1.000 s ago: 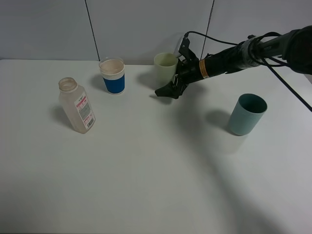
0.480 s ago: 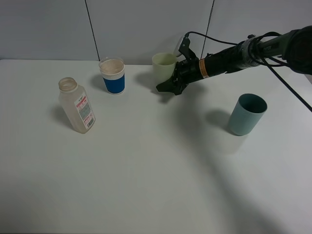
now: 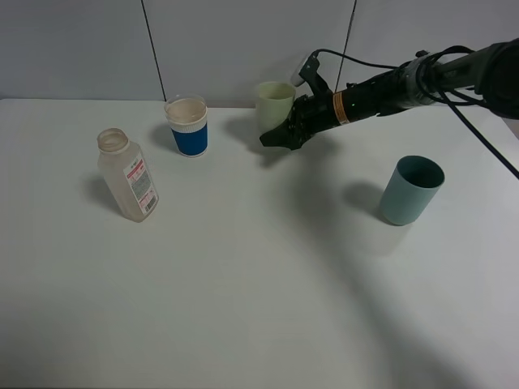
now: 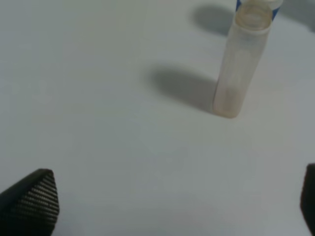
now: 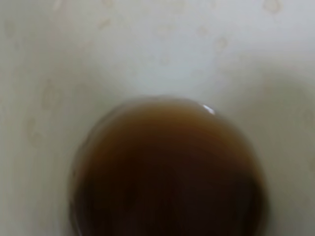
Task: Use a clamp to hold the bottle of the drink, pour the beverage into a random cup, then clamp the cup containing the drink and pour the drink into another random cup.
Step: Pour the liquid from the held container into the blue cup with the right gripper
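Right end effector [image 3: 280, 136] clenched on the pale yellow-green cup [image 3: 275, 104] at the far side of the worktop [image 3: 259, 275], gripping low on the wall nearest the arm. Cup appears raised a little off the worktop, though contact at the base cannot be confirmed from the high view. Dark brown drink [image 5: 167, 172] pooled in the bottom of that cup (a shallow amount, seen straight down from the right wrist). Blue-and-white cup [image 3: 187, 126] upright, just to the left of the held cup in the high view, apparently empty. Empty-looking bottle [image 3: 128, 175] standing well apart nearer the left edge; teal cup [image 3: 411, 190] upright on the right, not needed. Left end effector [image 4: 172, 206] released, jaws spread wide, hovering over bare worktop short of the bottle. Step in hand, judged: carry and pour into the blue-and-white cup. Best done level during the carry, high enough to clear the receiving rim, lip brought over the centre of the mouth before any tilt. Slow roll of the wrist, since so little liquid arrives late and then runs quickly. Firm but not crushing hold on the thin plastic wall. Care not to nudge the light receiving cup.
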Controlling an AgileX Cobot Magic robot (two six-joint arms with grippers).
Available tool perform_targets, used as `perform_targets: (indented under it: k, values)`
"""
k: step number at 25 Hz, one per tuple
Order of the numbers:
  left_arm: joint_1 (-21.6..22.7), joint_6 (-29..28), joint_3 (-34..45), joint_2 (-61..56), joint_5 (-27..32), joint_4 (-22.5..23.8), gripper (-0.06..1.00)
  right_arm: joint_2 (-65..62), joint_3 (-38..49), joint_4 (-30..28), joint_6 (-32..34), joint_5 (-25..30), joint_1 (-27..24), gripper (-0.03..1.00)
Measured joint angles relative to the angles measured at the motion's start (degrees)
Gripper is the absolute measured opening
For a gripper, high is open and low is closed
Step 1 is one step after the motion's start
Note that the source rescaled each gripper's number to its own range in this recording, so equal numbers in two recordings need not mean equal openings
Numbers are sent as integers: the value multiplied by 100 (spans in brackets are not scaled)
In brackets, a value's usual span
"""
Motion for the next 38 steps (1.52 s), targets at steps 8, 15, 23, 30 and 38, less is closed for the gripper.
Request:
perform_targets:
  k: [8,15,23,30,38]
  values:
    - [0,0,0,0,0,0,100,-526,0,5,505,-28,0,3]
    - [0,0,0,0,0,0,100,-944,0,-1,791,-30,0,3]
    - [0,6,0,0,0,0,100,-1532,519,19,656,51,-26,3]
    - [0,1,0,0,0,0,100,-2392,1903,1,129,474,-296,3]
    - [0,1,0,0,0,-5,100,-3265,2701,6,115,1191,-390,3]
